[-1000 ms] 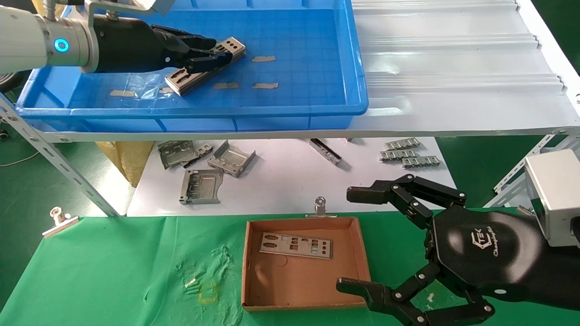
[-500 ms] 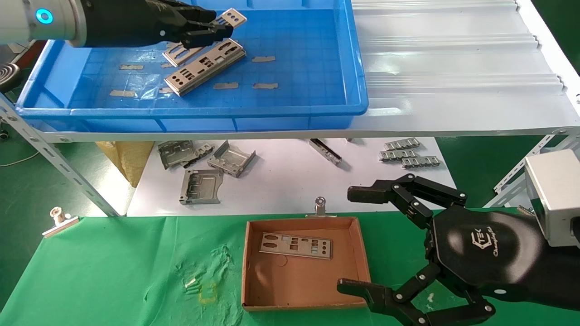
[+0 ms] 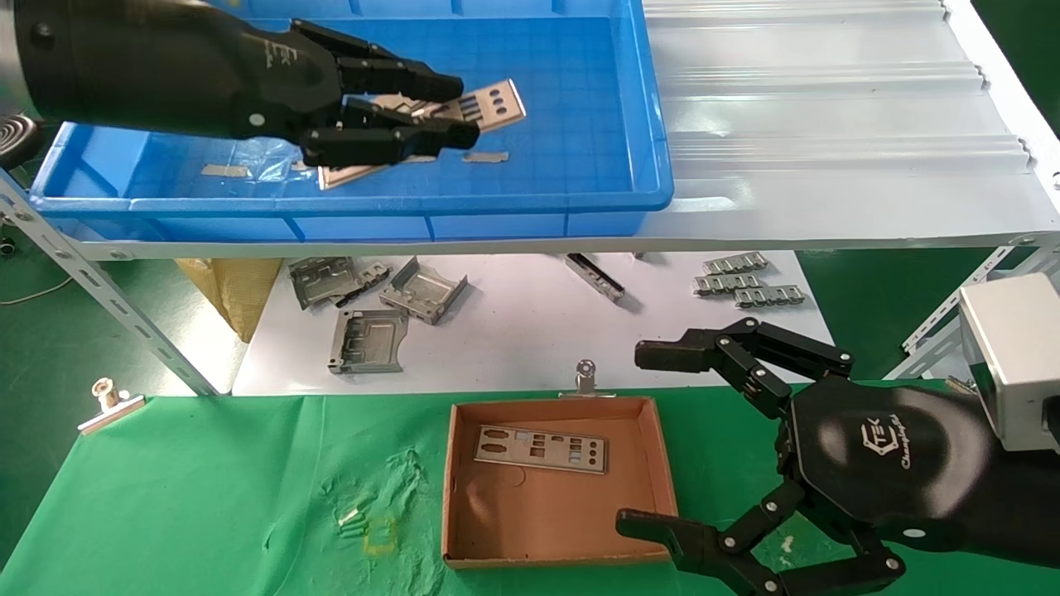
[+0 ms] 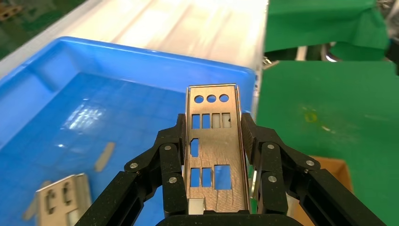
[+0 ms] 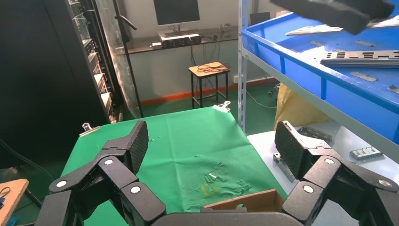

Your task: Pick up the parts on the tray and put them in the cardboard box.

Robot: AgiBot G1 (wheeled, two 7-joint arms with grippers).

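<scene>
My left gripper (image 3: 460,112) is shut on a silver punched plate (image 3: 498,101) and holds it by its long edges above the blue tray (image 3: 580,199). In the left wrist view the plate (image 4: 214,150) sits between both fingers (image 4: 174,141). A second plate (image 3: 348,174) lies on the tray floor under the hand; it also shows in the left wrist view (image 4: 61,200). The cardboard box (image 3: 658,463) sits on the green cloth with one plate (image 3: 540,449) inside. My right gripper (image 3: 646,439) is open and empty beside the box's right wall.
Bent grey brackets (image 3: 422,290) and clip strips (image 3: 745,285) lie on the white sheet below the shelf. A white corrugated sheet (image 3: 828,124) covers the shelf to the right of the tray. A slanted shelf strut (image 3: 108,306) stands at the left. Binder clips (image 3: 586,377) hold the cloth.
My left gripper has lifted one plate off the other and carried it rightward and toward me over the tray. The second plate stays in the tray. The right arm has not moved.
</scene>
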